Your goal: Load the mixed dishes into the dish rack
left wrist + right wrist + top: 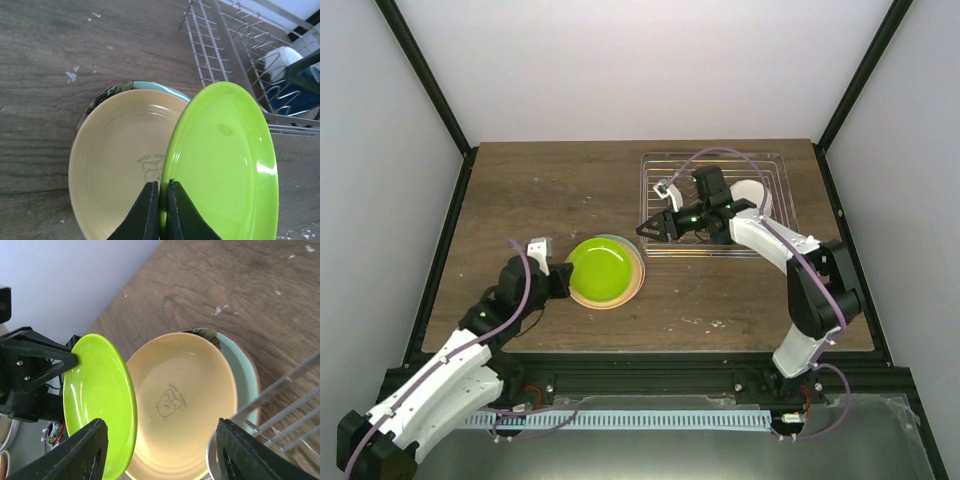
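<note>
A scuffed wooden table stands between plain white walls. The left gripper pinches the rim of the lime green plate, tilted over the plate stack at 8 o'clock from the dish rack; the right gripper hangs open, empty.

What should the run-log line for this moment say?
left gripper: shut on lime green plate rim, plate tilted over yellow plate | right gripper: open, empty, at dish rack edge

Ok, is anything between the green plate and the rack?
Yes. The right fingers hang open over the rack's near-left corner, directly between the green plate and the tines.
</note>
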Robot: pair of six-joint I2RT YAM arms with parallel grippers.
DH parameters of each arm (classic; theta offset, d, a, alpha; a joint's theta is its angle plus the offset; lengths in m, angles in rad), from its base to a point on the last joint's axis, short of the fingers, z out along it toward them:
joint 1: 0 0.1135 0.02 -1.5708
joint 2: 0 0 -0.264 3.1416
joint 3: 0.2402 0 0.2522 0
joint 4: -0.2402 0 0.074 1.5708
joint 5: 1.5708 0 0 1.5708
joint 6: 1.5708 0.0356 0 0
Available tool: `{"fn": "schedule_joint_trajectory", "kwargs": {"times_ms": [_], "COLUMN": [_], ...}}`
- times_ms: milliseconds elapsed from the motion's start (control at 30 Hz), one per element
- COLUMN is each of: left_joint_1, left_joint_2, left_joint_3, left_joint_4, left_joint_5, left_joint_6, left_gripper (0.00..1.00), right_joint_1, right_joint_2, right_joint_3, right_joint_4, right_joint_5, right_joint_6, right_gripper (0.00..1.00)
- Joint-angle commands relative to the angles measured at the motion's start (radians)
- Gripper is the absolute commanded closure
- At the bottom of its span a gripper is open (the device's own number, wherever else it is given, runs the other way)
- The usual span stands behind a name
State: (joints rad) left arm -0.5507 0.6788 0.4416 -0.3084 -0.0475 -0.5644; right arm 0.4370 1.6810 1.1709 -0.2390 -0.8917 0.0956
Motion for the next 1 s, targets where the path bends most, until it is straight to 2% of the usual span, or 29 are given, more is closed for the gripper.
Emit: {"fn": "schedule_joint_trajectory", "kwargs": {"times_ms": [0, 500, 667, 733, 967], "left_joint_1": [0.004, 0.003, 0.003, 0.003, 0.003], "left_joint_2": [-0.027, -0.017, 0.001, 0.013, 0.041], "left_joint_3": [0.046, 0.084, 0.102, 0.109, 0.113], "left_joint_4": [0.025, 0.034, 0.034, 0.039, 0.062], "left_joint_5": [0.07, 0.093, 0.076, 0.066, 0.046], "left_joint_6": [0.034, 0.074, 0.091, 0.098, 0.101], "left_gripper": [1.0, 1.0, 1.0, 1.0, 1.0], "right_joint_1": [0.054, 0.16, 0.174, 0.177, 0.18], "right_joint_2": [0.042, 0.17, 0.189, 0.192, 0.185], "right_joint_3": [0.082, 0.193, 0.214, 0.216, 0.221], "right_joint_4": [-0.025, -0.113, -0.164, -0.177, -0.199], "right_joint_5": [-0.059, -0.078, -0.128, -0.158, -0.196], "right_joint_6": [-0.059, -0.131, -0.183, -0.199, -0.224], "right_gripper": [0.39, 0.39, 0.48, 0.53, 0.96]}}
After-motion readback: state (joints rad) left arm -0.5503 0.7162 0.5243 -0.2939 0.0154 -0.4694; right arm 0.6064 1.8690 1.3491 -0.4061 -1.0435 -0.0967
